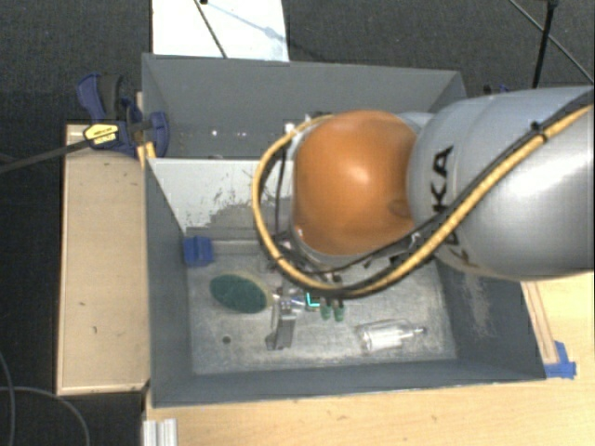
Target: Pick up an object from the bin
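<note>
1. Hanging low over the floor of the grey metal bin (353, 379), the gripper (281, 328) stood under the arm's orange wrist cover (353, 179), toward 7 o'clock from the bin's middle. Whether its jaws were apart or together could not be told, and no thing was seen between them.
2. Dark green oval pad, flat and soft-looking (237, 294): lay on the floor at 10 o'clock from the gripper, just beside it and clear of the walls. Being nearest, it was judged the likeliest thing to pick.
3. Small blue block (197, 249): sat at 9 o'clock in the bin, near the foot of the wall there and apart from the pad.
4. Clear stubby tube of plastic or glass (392, 335): lay on its side at 5 o'clock in the bin, well apart from the gripper, at 3 o'clock from it.
5. Two short green bits (327, 312): sat just at 2 o'clock from the gripper. Whether they were loose things or part of the tool could not be told.
6. Handling note, as a judgement. For the pad, the gripper would need shifting toward 10 o'clock until centred over it. The jaws should span the oval's narrow width and go right down to the floor, since the pad sits so low. A gentle close and a straight lift would suit. A tip landing on the pad's edge would likely push it aside.
</note>
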Controlling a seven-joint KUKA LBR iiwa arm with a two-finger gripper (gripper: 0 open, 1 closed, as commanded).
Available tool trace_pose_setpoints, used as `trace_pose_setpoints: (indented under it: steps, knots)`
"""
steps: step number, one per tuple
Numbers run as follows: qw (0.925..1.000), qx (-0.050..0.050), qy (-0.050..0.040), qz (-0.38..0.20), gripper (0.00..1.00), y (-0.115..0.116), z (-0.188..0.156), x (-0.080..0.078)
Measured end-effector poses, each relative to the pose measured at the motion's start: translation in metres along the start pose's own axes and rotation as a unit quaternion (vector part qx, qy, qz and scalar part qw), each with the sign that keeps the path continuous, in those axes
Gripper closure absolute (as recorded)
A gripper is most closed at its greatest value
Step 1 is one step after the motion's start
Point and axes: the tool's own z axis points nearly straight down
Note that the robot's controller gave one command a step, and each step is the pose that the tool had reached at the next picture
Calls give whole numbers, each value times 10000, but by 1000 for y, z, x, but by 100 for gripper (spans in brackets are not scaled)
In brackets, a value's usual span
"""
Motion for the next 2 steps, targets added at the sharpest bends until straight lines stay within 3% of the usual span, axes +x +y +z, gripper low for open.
trace_pose_setpoints:
  steps: [1, 2]
  knots:
    - [9815, -1, -20, 1912, 0, -15, 168, -85]
    - [9813, -9, -22, 1923, 0, -15, 168, -85]
